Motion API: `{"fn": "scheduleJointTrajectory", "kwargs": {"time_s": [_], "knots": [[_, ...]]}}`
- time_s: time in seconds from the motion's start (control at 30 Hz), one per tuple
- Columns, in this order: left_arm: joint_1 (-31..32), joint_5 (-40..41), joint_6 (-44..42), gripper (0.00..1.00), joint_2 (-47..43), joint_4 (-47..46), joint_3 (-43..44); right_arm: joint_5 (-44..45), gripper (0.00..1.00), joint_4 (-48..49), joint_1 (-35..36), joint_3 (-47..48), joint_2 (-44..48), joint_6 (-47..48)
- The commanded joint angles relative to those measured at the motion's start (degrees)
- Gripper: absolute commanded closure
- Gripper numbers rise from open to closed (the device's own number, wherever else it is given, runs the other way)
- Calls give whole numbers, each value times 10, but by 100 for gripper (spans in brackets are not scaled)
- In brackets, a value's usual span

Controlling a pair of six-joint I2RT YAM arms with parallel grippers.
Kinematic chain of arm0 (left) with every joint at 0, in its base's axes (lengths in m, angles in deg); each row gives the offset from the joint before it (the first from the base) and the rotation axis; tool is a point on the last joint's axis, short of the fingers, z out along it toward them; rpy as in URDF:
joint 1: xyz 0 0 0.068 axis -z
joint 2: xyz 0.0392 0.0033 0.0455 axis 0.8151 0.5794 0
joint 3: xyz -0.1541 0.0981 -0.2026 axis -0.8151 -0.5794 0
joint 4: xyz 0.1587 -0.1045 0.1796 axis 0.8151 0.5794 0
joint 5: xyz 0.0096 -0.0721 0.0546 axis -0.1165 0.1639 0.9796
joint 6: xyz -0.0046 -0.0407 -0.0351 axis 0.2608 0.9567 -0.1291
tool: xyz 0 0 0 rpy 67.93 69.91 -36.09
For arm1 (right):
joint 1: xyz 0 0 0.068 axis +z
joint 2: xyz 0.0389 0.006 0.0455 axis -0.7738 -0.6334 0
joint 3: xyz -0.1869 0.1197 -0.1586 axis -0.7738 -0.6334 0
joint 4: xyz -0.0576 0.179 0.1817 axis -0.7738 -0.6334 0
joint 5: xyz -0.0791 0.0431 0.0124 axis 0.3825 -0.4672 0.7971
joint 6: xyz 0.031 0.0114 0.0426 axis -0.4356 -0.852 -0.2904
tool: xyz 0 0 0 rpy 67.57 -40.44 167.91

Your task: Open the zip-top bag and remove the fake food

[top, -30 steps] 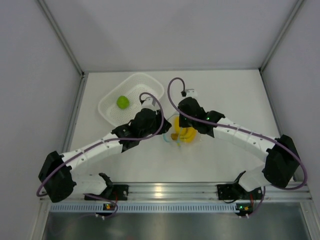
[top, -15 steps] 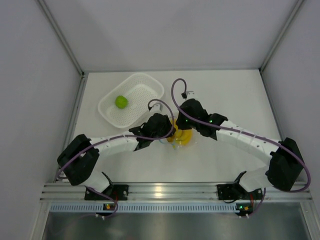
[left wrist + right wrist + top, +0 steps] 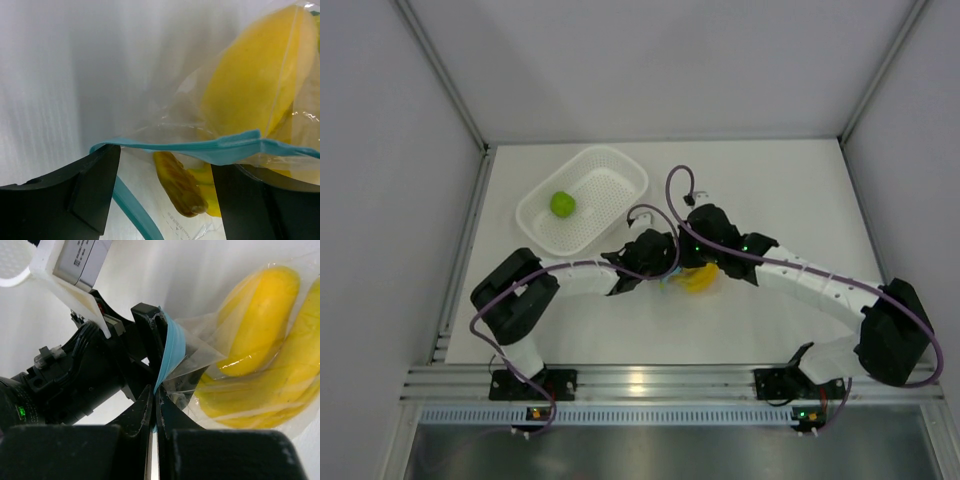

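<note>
The zip-top bag [image 3: 696, 281] lies at the table's middle, its mouth open. In the left wrist view its light blue zip strip [image 3: 200, 145] runs across above my fingers. The banana bunch [image 3: 181, 185] and the yellow-orange oval fruit [image 3: 250, 85] are inside. My left gripper [image 3: 165, 172] is open at the bag's mouth, with the banana tip between its fingers. My right gripper [image 3: 154, 396] is shut on the zip strip [image 3: 171, 352] and holds one lip up, with the bananas [image 3: 260, 340] just beyond. The green ball-like fruit [image 3: 561, 203] lies in the white basket.
The white perforated basket [image 3: 620, 165] stands at the back left, close behind my left arm [image 3: 575, 275]. My left gripper's body [image 3: 90, 380] fills the left of the right wrist view, touching the bag. Grey walls close the table in at the left, back and right.
My left arm has come down beside the bag, its gripper opening wider at the bag's mouth. My right gripper, with the bag, has shifted slightly toward the near edge.
</note>
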Motion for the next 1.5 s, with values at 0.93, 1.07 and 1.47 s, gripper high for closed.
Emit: {"fn": "scheduleJointTrajectory", "kwargs": {"time_s": [0.93,1.07,1.47], "knots": [[30,70,-58,21,-403,258,-87,-294,100,216,-1,-30,-45,-44],[30,22,-66,25,-423,262,-100,-224,100,175,-2,-17,-67,-20],[35,10,-47,53,-377,250,-83,-5,100,43,-4,-12,-53,51]]}}
